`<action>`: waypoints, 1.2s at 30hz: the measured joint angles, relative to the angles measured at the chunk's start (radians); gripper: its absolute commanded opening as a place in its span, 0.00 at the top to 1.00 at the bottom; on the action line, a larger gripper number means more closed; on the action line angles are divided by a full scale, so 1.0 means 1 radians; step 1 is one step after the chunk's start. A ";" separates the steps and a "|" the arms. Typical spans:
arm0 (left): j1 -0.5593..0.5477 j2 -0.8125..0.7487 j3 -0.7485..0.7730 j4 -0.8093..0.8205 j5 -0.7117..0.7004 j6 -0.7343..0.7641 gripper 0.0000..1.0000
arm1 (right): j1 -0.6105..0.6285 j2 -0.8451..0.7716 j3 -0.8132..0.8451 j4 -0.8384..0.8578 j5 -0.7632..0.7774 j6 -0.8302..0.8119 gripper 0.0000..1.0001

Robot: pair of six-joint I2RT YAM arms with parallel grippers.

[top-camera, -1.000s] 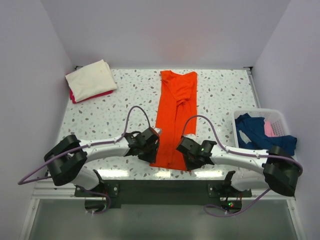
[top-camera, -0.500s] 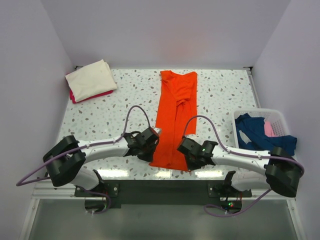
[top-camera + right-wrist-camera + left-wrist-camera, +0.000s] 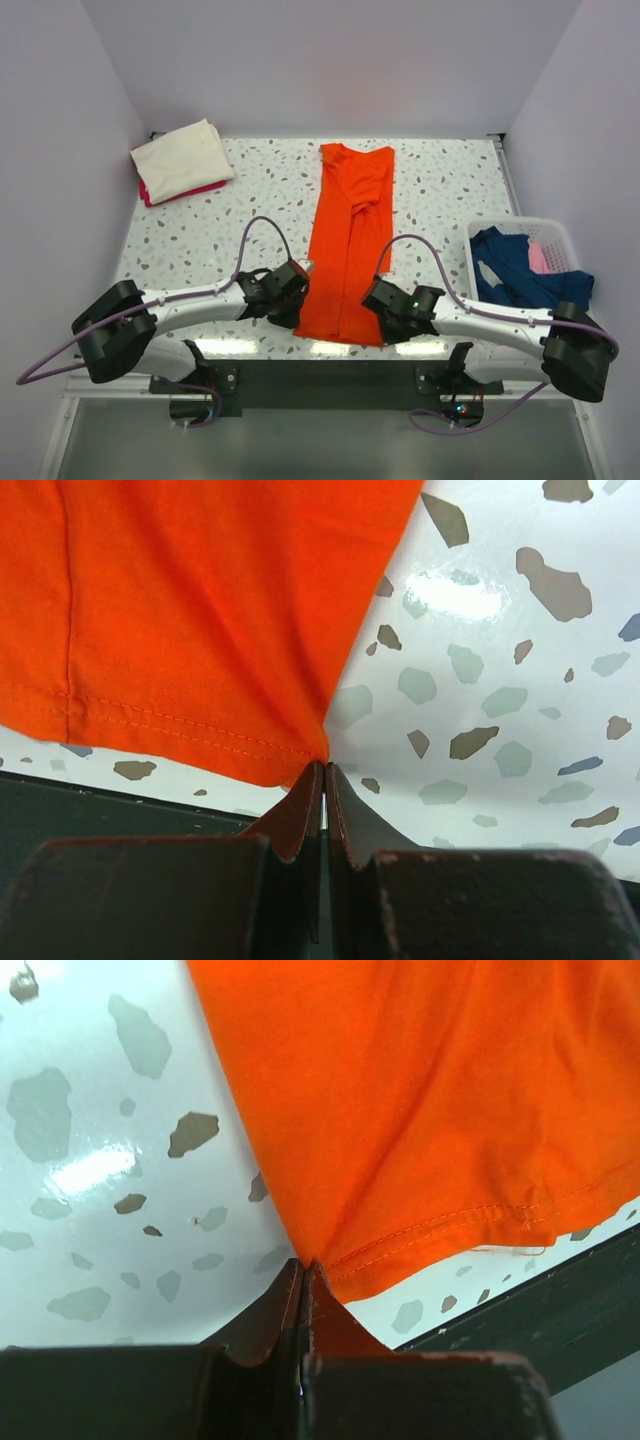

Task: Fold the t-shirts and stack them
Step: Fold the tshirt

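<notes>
The orange t-shirt (image 3: 348,240) lies lengthwise, collar far, hem near. Wrist views alone show the left end effector (image 3: 303,1268) and right end effector (image 3: 323,768) pinching its hem corners.

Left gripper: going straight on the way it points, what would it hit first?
Probably the orange t-shirt: the left gripper is shut on its corner, with more cloth lying just ahead.

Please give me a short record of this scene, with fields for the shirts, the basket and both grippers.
orange t-shirt: narrow strip lying lengthwise on table
left gripper: shut on the orange t-shirt's near left corner
right gripper: shut on its near right corner
folded stack: cream t-shirt on magenta t-shirt, far left corner
basket: right edge, holds navy t-shirt and pink t-shirt
</notes>
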 measured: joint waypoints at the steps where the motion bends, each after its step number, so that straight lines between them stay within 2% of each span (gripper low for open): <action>1: 0.000 -0.004 -0.010 0.004 0.003 -0.007 1.00 | 0.000 -0.001 -0.005 0.001 0.000 0.004 0.96; 3: 0.000 -0.014 -0.029 0.014 0.015 -0.013 1.00 | 0.000 -0.002 -0.013 0.005 -0.002 0.008 0.96; 5: 0.000 -0.022 -0.040 0.020 0.024 -0.016 0.94 | 0.000 -0.009 -0.021 0.010 -0.005 0.013 0.92; 8: 0.000 -0.030 -0.043 0.022 0.033 -0.016 0.81 | 0.000 -0.021 -0.024 0.010 -0.010 0.017 0.81; 9: 0.000 -0.034 -0.043 0.022 0.035 -0.015 0.78 | 0.000 -0.027 -0.024 0.010 -0.012 0.018 0.72; 12: 0.000 -0.052 -0.043 0.021 0.042 -0.014 0.70 | 0.000 -0.058 -0.024 0.010 -0.027 0.021 0.62; 16: 0.000 -0.080 -0.040 0.011 0.042 -0.014 0.69 | 0.000 -0.113 -0.020 -0.008 -0.026 0.024 0.62; 22: 0.000 -0.089 0.028 0.009 0.053 -0.006 0.75 | 0.000 -0.137 0.024 -0.026 -0.018 0.031 0.65; 25: 0.000 -0.076 0.049 0.066 0.091 -0.006 0.79 | 0.000 -0.136 0.034 -0.014 -0.017 0.041 0.66; 36: -0.052 0.096 0.050 0.274 0.253 -0.008 0.80 | 0.000 -0.100 0.033 0.022 -0.017 0.079 0.67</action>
